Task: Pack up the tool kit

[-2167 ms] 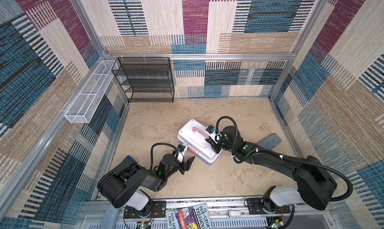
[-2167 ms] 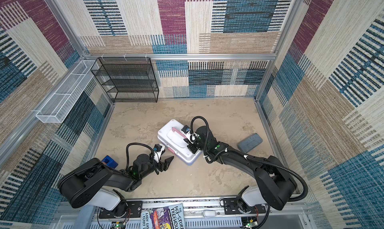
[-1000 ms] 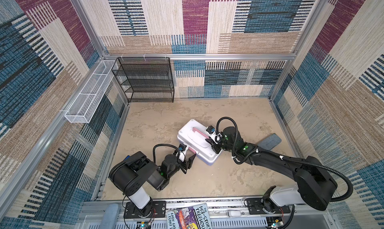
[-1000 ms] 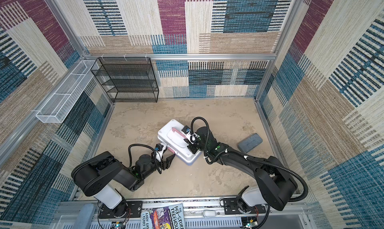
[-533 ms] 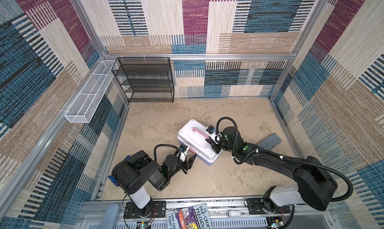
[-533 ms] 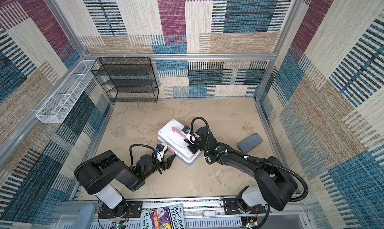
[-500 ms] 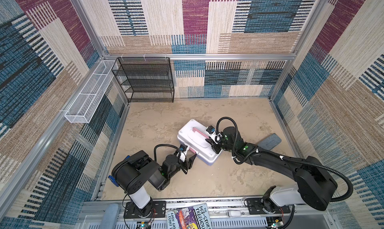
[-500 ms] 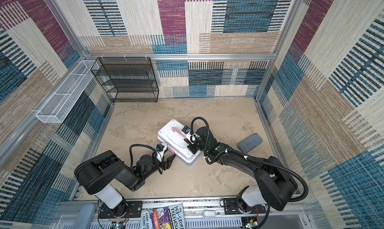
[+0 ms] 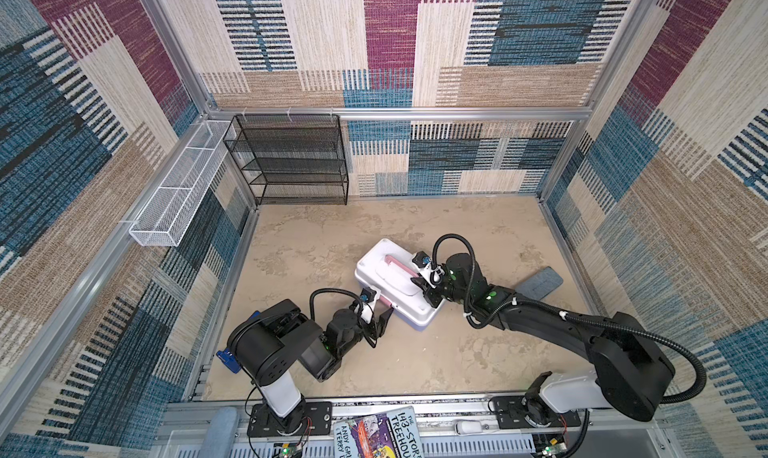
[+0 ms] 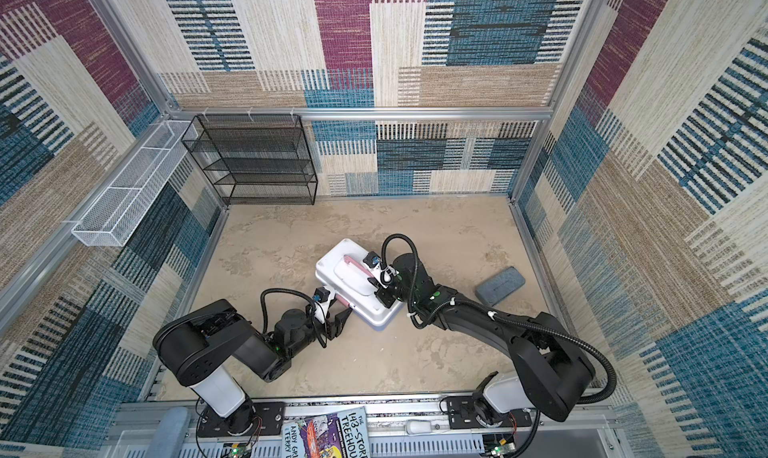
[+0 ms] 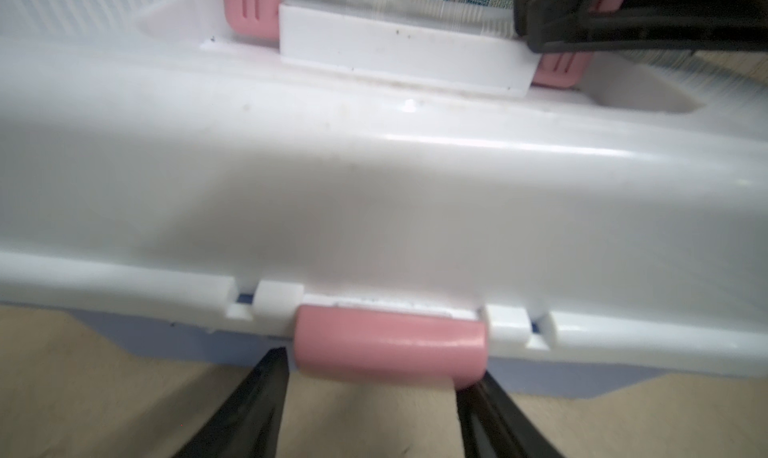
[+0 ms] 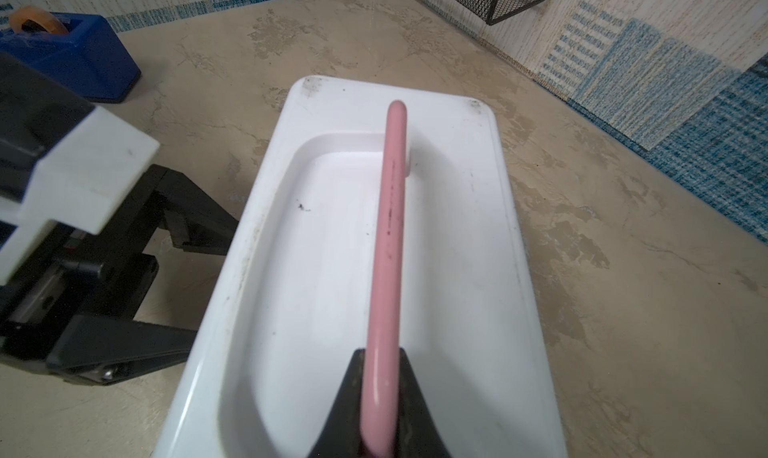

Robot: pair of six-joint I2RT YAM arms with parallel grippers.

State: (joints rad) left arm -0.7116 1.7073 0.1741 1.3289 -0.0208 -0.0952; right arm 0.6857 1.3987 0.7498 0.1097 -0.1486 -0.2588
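Toolbox, lid shut, mid-surface, taken at one point.
Left hand released, fingers set either side of the pink latch. Shell judged rigid, smooth, slippery, and weighty if loaded. The upright handle, grasped by the right hand, is judged the soundest hold.

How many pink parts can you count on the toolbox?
2: the handle atop the toolbox, pinched by the right gripper; the latch on its side facing the left gripper. Others may be hidden.
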